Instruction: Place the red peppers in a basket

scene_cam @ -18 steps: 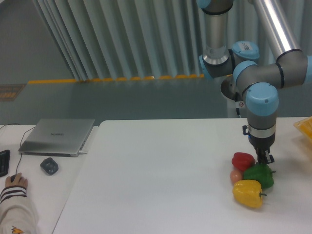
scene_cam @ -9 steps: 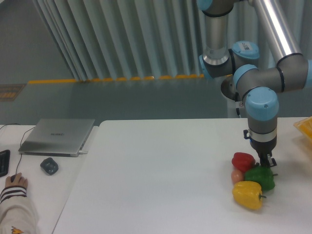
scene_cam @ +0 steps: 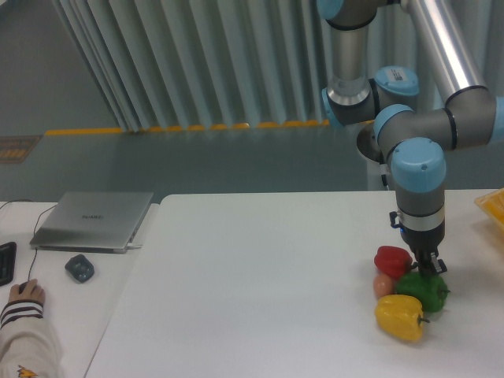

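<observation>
The red pepper [scene_cam: 391, 258] is glossy and lobed and lies on the white table at the right. Against it sit a green pepper [scene_cam: 424, 290], a yellow pepper [scene_cam: 400, 316] and a small pinkish-orange fruit [scene_cam: 382, 284]. My gripper [scene_cam: 426, 265] points straight down just right of the red pepper, its dark tips at the top of the green pepper. The fingers are too small and dark to show their gap, and nothing is lifted. Only a corner of the yellow basket [scene_cam: 493, 206] shows at the right edge of the frame.
A closed grey laptop [scene_cam: 94, 220] and a dark mouse [scene_cam: 79, 268] lie on the left table. A person's hand [scene_cam: 26, 294] and sleeve rest at the lower left. A keyboard edge [scene_cam: 6, 262] shows at the far left.
The gripper has shifted slightly toward the front, onto the top of the green pepper. The green and yellow peppers have been nudged slightly toward the front.
</observation>
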